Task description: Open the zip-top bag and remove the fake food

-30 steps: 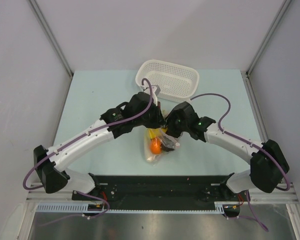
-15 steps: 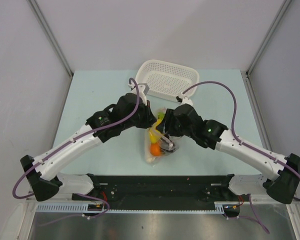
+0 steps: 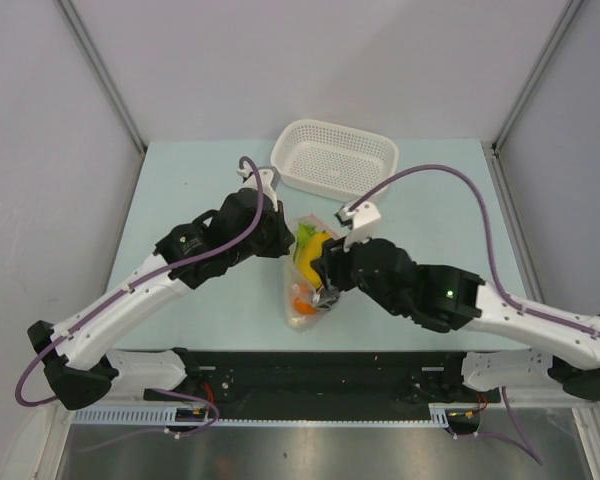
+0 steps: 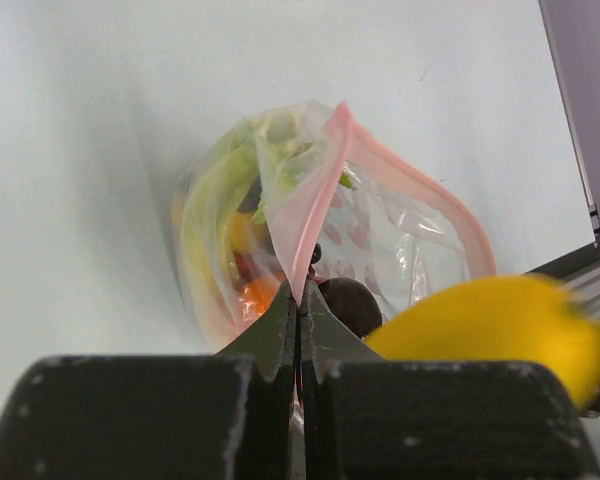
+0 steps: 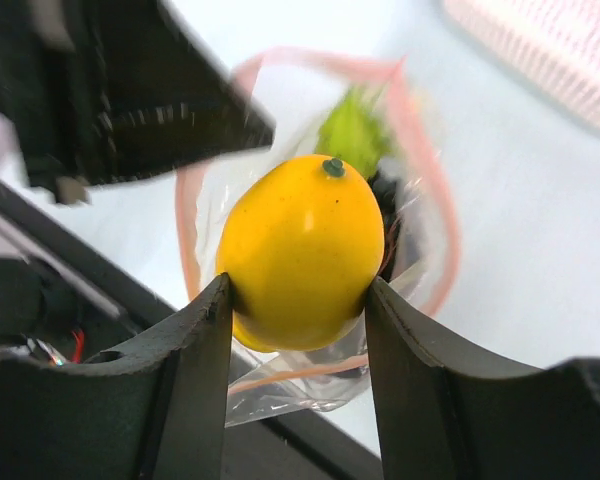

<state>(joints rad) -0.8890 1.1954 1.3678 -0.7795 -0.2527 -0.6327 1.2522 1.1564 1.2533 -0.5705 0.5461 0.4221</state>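
The clear zip-top bag [image 3: 302, 300] lies on the table between the arms, its pink-edged mouth open and facing the basket. My left gripper [image 3: 283, 240] is shut on the pink zip strip [image 4: 310, 230] and holds one side of the mouth up. My right gripper [image 5: 296, 288] is shut on the yellow lemon [image 5: 298, 250] and holds it just above the bag's mouth; the lemon also shows in the top view [image 3: 310, 248]. Inside the bag I see the orange [image 4: 258, 293], the dark round fruit [image 4: 350, 305] and the green stalk [image 5: 352, 130].
The white perforated basket [image 3: 336, 127] stands at the back of the table, just beyond the bag. The black base rail [image 3: 320, 365] runs along the near edge, close to the bag's closed end.
My right gripper has drawn back with the lemon, which is now out of the bag. My left gripper has shifted left, holding the zip strip. The bag's mouth is wider open.
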